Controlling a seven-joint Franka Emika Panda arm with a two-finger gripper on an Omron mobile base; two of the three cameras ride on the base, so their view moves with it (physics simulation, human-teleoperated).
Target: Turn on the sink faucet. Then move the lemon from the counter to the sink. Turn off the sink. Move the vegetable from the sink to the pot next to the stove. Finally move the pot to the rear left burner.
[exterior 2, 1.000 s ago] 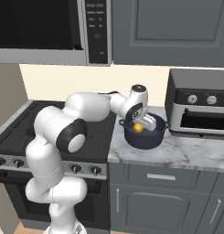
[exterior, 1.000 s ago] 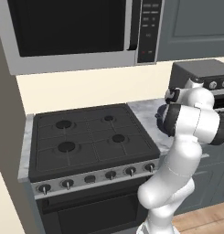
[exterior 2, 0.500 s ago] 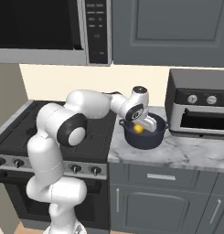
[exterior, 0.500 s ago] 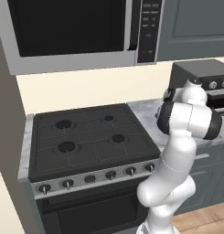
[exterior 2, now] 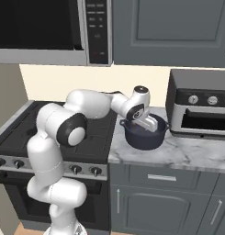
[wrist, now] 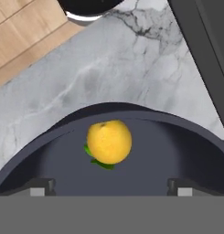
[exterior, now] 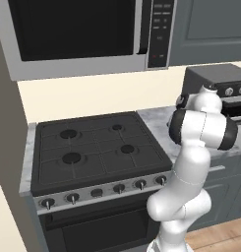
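Observation:
The lemon (wrist: pixel 109 141), round and yellow-orange with a bit of green under it, lies on the floor of the dark grey pot (wrist: pixel 186 137). The pot (exterior 2: pixel 143 138) stands on the marble counter (exterior 2: pixel 182 155) just right of the stove (exterior 2: pixel 22 133). My gripper (exterior 2: pixel 147 123) hangs right over the pot. In the hand view my gripper (wrist: pixel 111 189) is open, its fingertips (wrist: pixel 38 189) far apart and above the lemon, touching nothing. The rear left burner (exterior: pixel 68 134) is bare under its grate on the stove (exterior: pixel 100 150).
A toaster oven (exterior 2: pixel 201 110) stands on the counter close to the pot's right side. A microwave (exterior: pixel 77 34) hangs low over the stove. Black knobs (exterior: pixel 119 187) line the stove's front. The counter (wrist: pixel 86 77) ends at a front edge with wooden floor (wrist: pixel 22 32) below.
The jaws have spread wide and let the lemon go; it now rests in the pot. The hand has shifted slightly over the pot.

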